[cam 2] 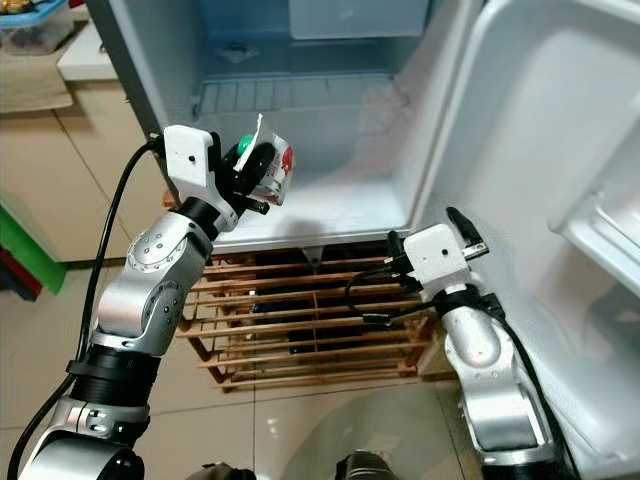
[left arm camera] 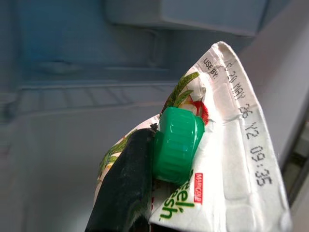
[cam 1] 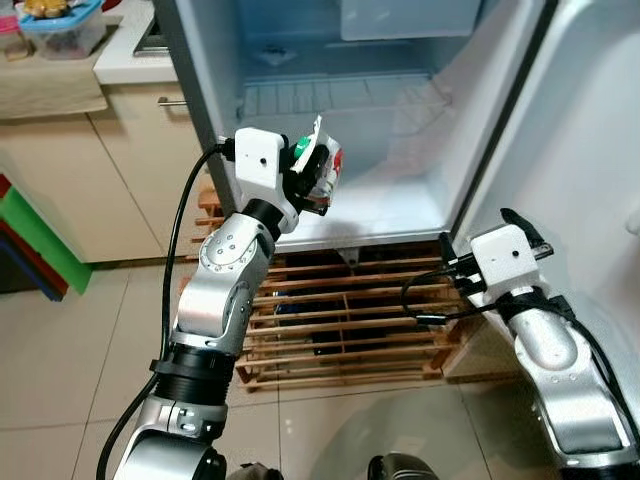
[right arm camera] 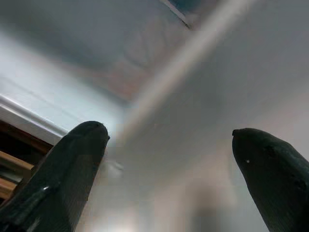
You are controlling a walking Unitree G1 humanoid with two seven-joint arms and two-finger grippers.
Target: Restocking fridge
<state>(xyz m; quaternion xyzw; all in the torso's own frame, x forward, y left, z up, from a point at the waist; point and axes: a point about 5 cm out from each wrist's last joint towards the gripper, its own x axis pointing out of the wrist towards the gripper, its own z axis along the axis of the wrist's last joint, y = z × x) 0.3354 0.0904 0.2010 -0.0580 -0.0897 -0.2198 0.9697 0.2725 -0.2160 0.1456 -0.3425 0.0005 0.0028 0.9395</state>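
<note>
My left gripper (cam 1: 312, 172) is shut on a small white carton (cam 1: 325, 170) with a green screw cap (left arm camera: 176, 144) and red and green print. It holds the carton at the front edge of the open fridge (cam 1: 360, 120), just above the floor of the compartment. In the left wrist view one black finger (left arm camera: 123, 186) presses beside the cap, and a use-by date runs along the carton's folded top. My right gripper (cam 1: 525, 232) is open low on the right, next to the inside of the fridge door (cam 2: 540, 180), with nothing between its fingers (right arm camera: 72, 169).
A wire shelf (cam 1: 340, 95) sits at the back of the fridge compartment. Under the fridge stands a wooden slatted rack (cam 1: 340, 320). Beige cabinets (cam 1: 110, 170) and a counter with a plastic tub (cam 1: 60, 25) are to the left. The floor is tiled.
</note>
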